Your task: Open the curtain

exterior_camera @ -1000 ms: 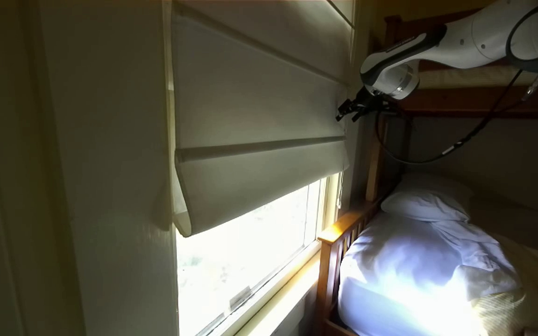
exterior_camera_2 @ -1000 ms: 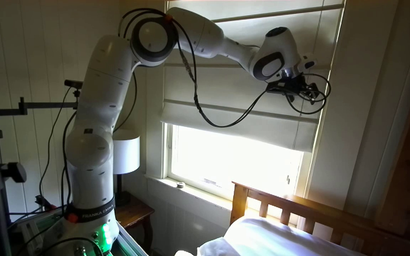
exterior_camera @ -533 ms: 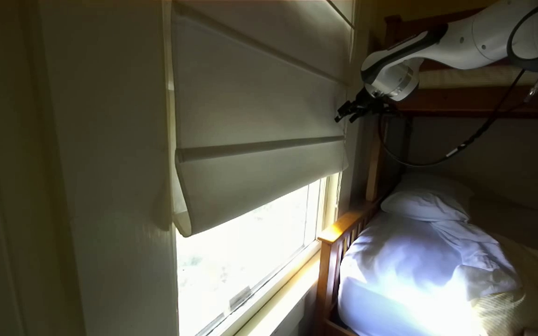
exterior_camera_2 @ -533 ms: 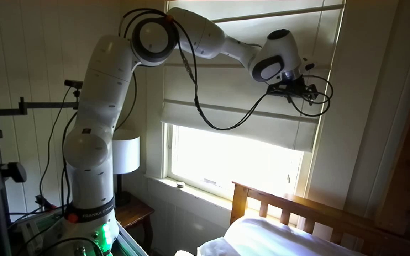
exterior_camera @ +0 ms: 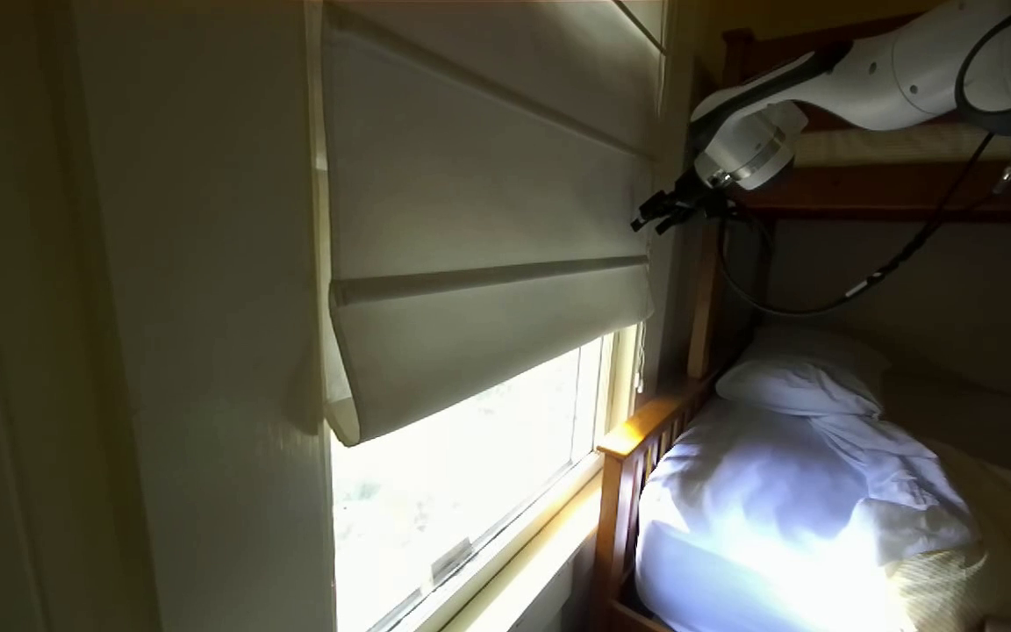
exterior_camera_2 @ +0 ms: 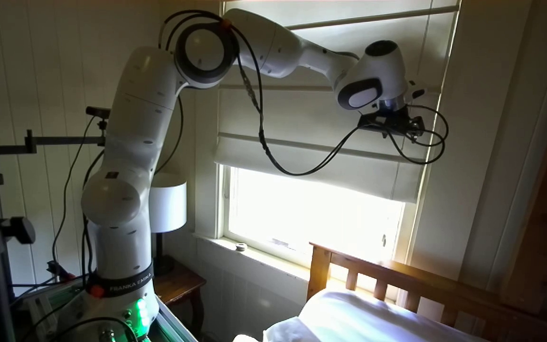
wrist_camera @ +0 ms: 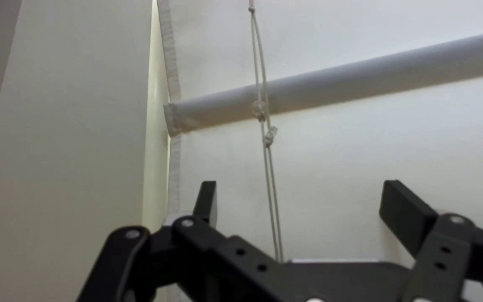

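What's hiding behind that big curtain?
A bright window shows below the curtain. Whatever is higher up behind it is covered, so I can't see that part.

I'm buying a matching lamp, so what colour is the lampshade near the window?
The lampshade is plain white; it shows best in an exterior view.

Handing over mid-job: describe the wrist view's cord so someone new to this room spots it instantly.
Start at the big cream shade and its slanting fold. Near that fold's visible left end, the cord crosses it, then shows in the gap of the open gripper. Unlike the broad fold, it is two thin strands with small translucent pieces.
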Robot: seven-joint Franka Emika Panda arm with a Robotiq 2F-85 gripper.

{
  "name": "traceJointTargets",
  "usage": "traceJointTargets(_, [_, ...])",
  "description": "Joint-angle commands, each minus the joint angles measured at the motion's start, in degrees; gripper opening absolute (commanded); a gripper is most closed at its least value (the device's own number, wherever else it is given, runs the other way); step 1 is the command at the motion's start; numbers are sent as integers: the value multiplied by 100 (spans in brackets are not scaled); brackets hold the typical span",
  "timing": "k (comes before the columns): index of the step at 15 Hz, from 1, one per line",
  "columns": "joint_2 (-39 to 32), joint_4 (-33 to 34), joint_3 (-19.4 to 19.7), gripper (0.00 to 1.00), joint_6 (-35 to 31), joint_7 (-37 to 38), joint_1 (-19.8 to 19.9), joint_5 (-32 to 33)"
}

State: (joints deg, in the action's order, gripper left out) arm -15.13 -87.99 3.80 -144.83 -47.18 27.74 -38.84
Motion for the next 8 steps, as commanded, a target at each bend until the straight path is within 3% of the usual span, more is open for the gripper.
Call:
traceJointTargets(1, [-111, 250, -113, 77, 463, -718, 370, -730])
traceJointTargets(3, [-158, 353, 146, 59, 682, -844, 272, -926])
traceJointTargets(8, [-261, 496, 329, 22, 1043, -755, 176, -1036])
